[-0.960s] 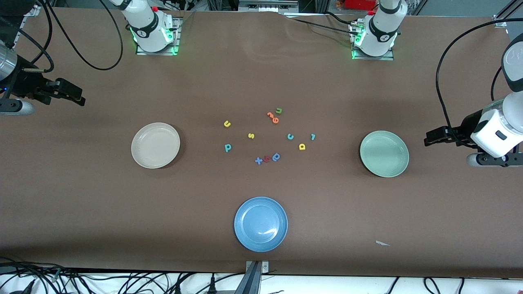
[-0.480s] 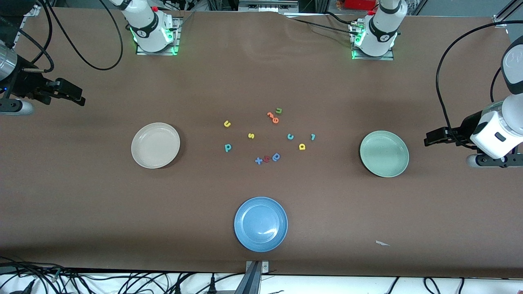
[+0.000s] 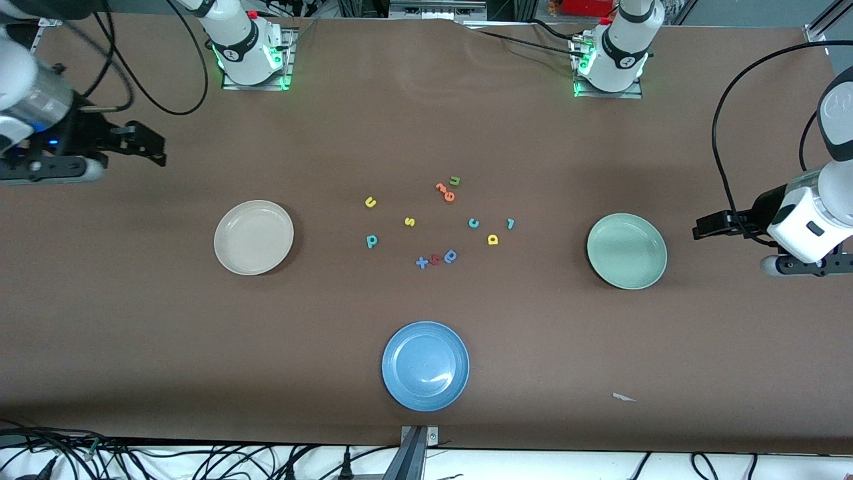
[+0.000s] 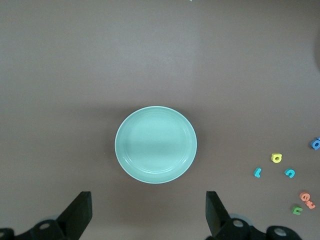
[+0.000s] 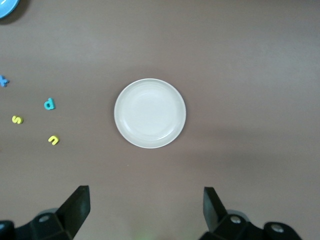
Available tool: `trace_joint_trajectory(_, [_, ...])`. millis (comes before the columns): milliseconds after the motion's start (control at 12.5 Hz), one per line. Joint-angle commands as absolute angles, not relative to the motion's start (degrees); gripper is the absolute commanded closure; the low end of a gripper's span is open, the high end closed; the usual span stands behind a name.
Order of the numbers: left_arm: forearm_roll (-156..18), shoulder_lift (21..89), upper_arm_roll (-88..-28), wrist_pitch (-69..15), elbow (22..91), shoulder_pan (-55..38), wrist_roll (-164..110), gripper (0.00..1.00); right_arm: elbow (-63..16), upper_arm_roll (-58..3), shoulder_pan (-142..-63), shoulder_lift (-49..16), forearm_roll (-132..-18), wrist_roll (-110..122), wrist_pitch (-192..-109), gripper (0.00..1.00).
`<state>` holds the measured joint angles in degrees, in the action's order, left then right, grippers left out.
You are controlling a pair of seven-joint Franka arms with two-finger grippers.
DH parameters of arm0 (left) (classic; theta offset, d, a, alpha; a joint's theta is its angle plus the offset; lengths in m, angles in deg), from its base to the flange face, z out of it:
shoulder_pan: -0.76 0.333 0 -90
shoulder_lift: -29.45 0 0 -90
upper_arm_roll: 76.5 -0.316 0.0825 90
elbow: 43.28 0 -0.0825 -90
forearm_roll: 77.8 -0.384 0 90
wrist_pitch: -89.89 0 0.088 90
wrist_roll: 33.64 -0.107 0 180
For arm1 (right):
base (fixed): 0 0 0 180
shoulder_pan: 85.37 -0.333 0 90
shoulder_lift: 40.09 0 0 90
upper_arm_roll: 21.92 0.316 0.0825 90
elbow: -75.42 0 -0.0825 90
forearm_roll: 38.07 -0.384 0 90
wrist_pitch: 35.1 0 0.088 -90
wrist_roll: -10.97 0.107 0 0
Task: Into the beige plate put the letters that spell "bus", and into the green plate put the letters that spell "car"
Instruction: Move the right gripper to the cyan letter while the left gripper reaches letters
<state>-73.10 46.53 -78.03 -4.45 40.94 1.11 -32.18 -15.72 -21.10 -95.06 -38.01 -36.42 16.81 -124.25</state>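
Teal b: lies toward your right gripper, past the beige plate; left gripper farther. Both grippers spread, empty.

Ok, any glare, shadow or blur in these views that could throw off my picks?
Front view: a bright glint on the blue plate, dark shade along the table edge nearest the camera, letters sharp. Left wrist view: the green plate evenly lit, slight shadow at its rim. Right wrist view: the beige plate clear, no glare.
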Motion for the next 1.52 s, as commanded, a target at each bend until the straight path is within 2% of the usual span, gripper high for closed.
trace_joint_trajectory(0, [-73.8, 47.2, -77.9, -4.3, 40.8, 1.8, -32.7, 0.0, -14.4, -21.3, -99.8, -35.4, -35.5, 24.3, -123.9, 0.0])
trace_joint_trajectory(240, [-73.9, 48.4, -77.9, -4.5, 40.8, 2.1, -32.7, 0.0, -14.7, -21.1, -107.3, -29.8, -36.8, 25.6, -124.7, 0.0])
trace_joint_trajectory(640, [-74.0, 51.3, -78.0, -7.4, 42.8, 2.5, -32.9, 0.01, -14.9, -21.1, -114.0, -16.7, -37.3, 38.0, -139.7, 0.0])
trace_joint_trajectory(880, [-73.9, 51.3, -77.9, -12.3, 46.4, 3.0, -33.3, 0.01, -18.3, -21.0, -115.1, -12.0, -37.5, 40.5, -150.3, 0.0])
trace_joint_trajectory(1040, [-73.4, 51.9, -77.5, -12.9, 46.5, 1.6, -32.1, 0.0, -18.5, -21.0, -115.1, -9.1, -40.3, 40.7, -153.0, 0.02])
trace_joint_trajectory(1120, [-73.2, 52.1, -77.1, -12.8, 46.5, 0.2, -30.1, 0.0, -18.5, -21.0, -115.0, -8.1, -42.0, 40.7, -153.2, 0.04])
trace_joint_trajectory(1200, [-73.2, 52.7, -76.9, -12.8, 46.5, -1.3, -27.8, 0.0, -18.5, -21.0, -115.1, -6.7, -42.6, 40.7, -154.2, 0.17])
trace_joint_trajectory(1440, [-68.7, 54.6, -76.8, -14.2, 46.9, -7.3, -17.7, 0.0, -20.3, -20.6, -116.8, -4.3, -42.6, 40.8, -160.2, 0.28])
